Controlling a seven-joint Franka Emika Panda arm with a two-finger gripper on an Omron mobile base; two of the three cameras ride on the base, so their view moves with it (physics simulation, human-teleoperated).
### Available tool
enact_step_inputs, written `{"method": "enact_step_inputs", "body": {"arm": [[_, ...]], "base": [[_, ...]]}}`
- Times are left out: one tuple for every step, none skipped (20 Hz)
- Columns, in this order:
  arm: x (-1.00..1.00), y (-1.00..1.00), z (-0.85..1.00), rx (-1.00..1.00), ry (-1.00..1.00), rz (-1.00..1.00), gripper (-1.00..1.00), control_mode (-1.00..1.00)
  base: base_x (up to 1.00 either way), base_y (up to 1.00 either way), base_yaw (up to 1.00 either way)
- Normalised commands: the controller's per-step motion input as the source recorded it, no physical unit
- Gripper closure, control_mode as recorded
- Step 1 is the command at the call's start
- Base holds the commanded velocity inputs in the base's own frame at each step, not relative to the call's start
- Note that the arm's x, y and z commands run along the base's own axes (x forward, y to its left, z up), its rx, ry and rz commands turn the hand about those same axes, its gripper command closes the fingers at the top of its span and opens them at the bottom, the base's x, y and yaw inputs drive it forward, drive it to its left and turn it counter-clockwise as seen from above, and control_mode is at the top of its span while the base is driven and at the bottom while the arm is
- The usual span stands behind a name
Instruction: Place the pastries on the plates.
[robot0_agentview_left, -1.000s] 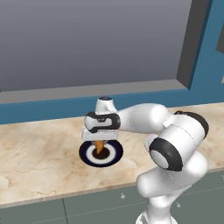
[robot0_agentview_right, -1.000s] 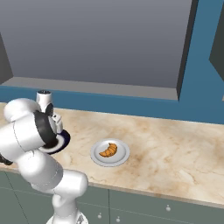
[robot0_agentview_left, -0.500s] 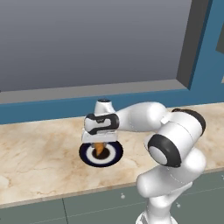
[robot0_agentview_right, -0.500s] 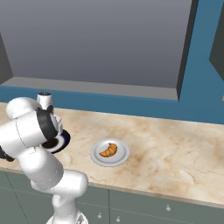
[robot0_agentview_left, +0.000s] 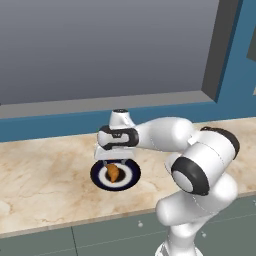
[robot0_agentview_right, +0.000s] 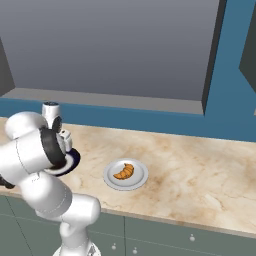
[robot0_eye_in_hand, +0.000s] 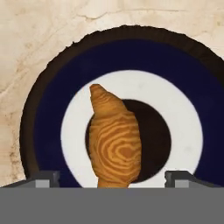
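Note:
A dark navy plate (robot0_agentview_left: 131, 175) with a white ring lies on the marble counter, and a golden croissant (robot0_agentview_left: 113, 173) rests at its centre. My gripper (robot0_agentview_left: 114, 161) hovers just above it, open, its fingers well apart on either side of the pastry. In the hand view the croissant (robot0_eye_in_hand: 114, 142) lies across the dark middle of the navy plate (robot0_eye_in_hand: 175, 83), and the gripper (robot0_eye_in_hand: 111, 178) stands wide of it. To the right, the pale grey-white plate (robot0_agentview_right: 141, 176) holds the second croissant (robot0_agentview_right: 124, 171). My arm hides most of the navy plate (robot0_agentview_right: 71, 160) in the right base view.
The beige marble counter (robot0_agentview_left: 45, 175) runs left and right, with its front edge close below the plates. A blue wall strip and a grey window ledge (robot0_agentview_right: 125, 100) rise behind. Grey cabinet fronts (robot0_agentview_right: 175, 235) sit under the counter.
The croissant, held between the fingers above the navy plate a second ago, now lies on the plate. The hand has lifted slightly.

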Motion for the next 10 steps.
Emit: {"method": "enact_step_inputs", "body": {"arm": [[0.0, -0.19, 0.55, 0.0, 0.0, -0.01, -1.0, -1.0], [-0.24, -0.27, 0.74, 0.0, 0.0, -0.03, -1.0, -1.0], [-0.34, -0.28, 0.78, 0.0, 0.0, -0.03, -1.0, -1.0], [-0.49, -0.27, 0.81, 0.0, 0.0, -0.04, -1.0, -1.0], [-0.62, -0.26, 0.76, 0.0, 0.0, -0.03, -1.0, -1.0], [-0.66, -0.26, 0.71, 0.0, -0.02, -0.03, -1.0, -1.0], [-0.67, -0.29, 0.79, 0.0, -0.02, -0.03, -1.0, -1.0], [-0.68, -0.33, 0.83, 0.0, -0.1, -0.03, -1.0, -1.0], [-0.55, -0.33, 0.86, 0.0, -0.15, -0.01, -1.0, -1.0], [-0.49, -0.41, 0.96, 0.0, -0.15, -0.02, -1.0, -1.0]], "base": [[0.0, 0.0, 0.0], [0.0, 0.0, 0.0], [0.0, 0.0, 0.0], [0.0, 0.0, 0.0], [0.0, 0.0, 0.0], [0.0, 0.0, 0.0], [0.0, 0.0, 0.0], [0.0, 0.0, 0.0], [0.0, 0.0, 0.0], [0.0, 0.0, 0.0]]}}
